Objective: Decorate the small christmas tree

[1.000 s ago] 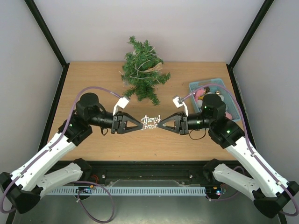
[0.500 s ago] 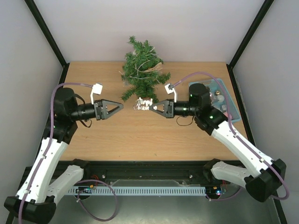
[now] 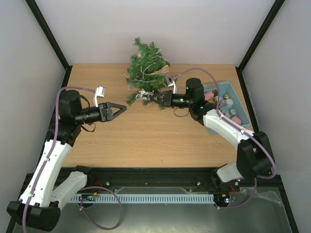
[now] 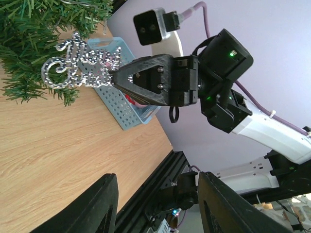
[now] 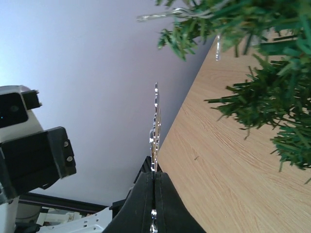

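Since a second ago the left gripper (image 3: 122, 108) has let go of the silver Merry Christmas sign (image 3: 145, 95) and drawn back, its jaws standing partly apart and empty. The right gripper (image 3: 156, 99), pinching the sign's edge, has carried it to the small christmas tree (image 3: 147, 73), which is just beyond its tips. Below is a wooden table (image 3: 146, 145), with pale walls (image 3: 170, 24) around.

Wrist views: small christmas tree (image 5: 286, 116) cropped by edges; basket (image 3: 221, 86) ornaments (image 3: 228, 102) too small to identify

The silver sign (image 3: 145, 95) was let go by the left gripper (image 3: 122, 108), now opened and pulled back. It was carried to the small christmas tree (image 3: 147, 68) by the right gripper (image 3: 156, 99).
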Motion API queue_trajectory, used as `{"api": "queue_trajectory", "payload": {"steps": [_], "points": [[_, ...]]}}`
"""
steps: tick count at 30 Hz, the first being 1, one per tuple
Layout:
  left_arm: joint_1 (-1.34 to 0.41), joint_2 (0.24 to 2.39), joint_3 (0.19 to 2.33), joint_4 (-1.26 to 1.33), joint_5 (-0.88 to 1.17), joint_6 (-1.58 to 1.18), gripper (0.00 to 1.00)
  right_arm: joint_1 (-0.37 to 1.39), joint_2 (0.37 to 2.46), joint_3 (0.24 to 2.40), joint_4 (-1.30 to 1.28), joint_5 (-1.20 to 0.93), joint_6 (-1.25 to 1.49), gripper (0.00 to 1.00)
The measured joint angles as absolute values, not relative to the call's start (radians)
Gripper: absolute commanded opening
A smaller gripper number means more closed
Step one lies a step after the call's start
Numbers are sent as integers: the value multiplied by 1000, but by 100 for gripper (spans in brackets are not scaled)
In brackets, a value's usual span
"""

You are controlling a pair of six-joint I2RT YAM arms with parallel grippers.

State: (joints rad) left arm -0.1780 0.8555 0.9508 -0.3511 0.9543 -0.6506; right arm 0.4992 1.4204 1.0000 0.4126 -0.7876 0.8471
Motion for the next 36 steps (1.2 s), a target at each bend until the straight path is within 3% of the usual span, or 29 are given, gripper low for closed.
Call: {"api": "queue_trajectory", "payload": {"steps": [17, 36], "points": [[-178, 857, 951, -362, 950, -630, 42, 410, 1561, 1071, 522, -823, 893, 1], [-178, 857, 939, -366, 950, -629, 39, 410, 1577, 1077, 474, -837, 718, 1]]}}
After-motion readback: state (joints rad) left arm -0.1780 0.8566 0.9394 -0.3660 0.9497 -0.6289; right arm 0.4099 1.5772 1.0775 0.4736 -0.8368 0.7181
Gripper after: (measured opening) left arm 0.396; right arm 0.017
